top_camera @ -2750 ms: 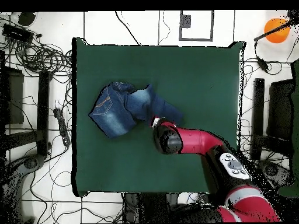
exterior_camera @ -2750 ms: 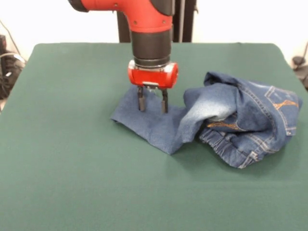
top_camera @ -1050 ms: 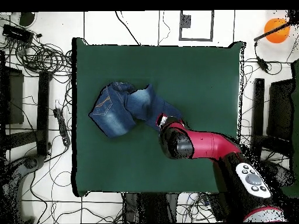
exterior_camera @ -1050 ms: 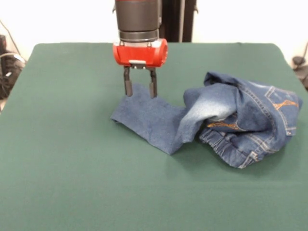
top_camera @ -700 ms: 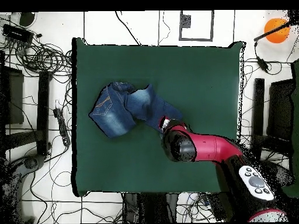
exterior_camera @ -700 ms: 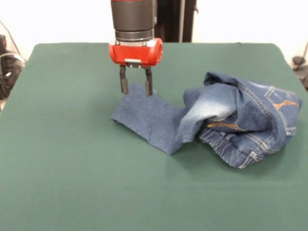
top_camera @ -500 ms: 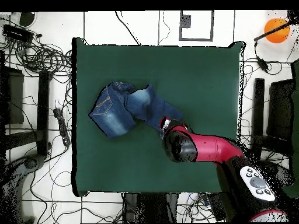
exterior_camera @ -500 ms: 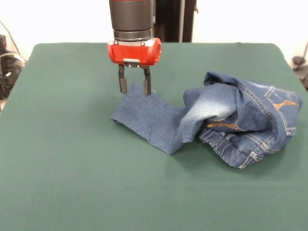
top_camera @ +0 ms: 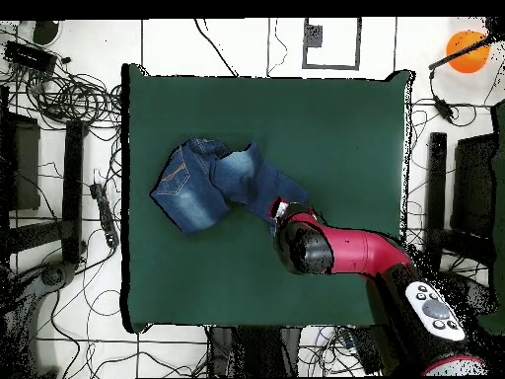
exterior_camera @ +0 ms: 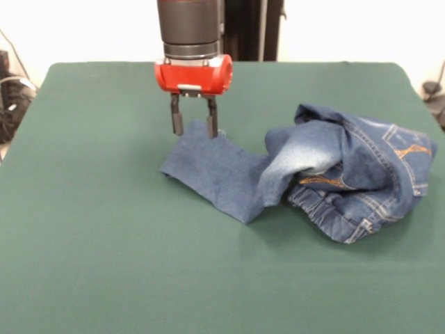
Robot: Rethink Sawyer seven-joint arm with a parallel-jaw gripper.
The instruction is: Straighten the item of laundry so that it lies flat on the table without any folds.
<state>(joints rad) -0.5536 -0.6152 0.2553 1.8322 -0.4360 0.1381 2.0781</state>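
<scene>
1. The jeans [exterior_camera: 306, 174] lie crumpled on the green table [exterior_camera: 104, 264]. In the front view they are right of the middle. In the overhead view [top_camera: 212, 183] they are left of the middle.
2. One leg is spread flat and reaches toward the table's centre. The waist part with the stitched back pocket is bunched in a heap, with folds over each other.
3. The gripper [exterior_camera: 192, 126] hangs above the far end of the flat leg, at its corner. Its two fingers [exterior_camera: 178, 124] point straight down and stand apart, with nothing between them.
4. The fingertips look just above the cloth. I cannot tell if the right one touches the denim edge.
5. In the overhead view the red arm [top_camera: 345, 252] comes from the lower right, and its wrist covers the gripper.
</scene>
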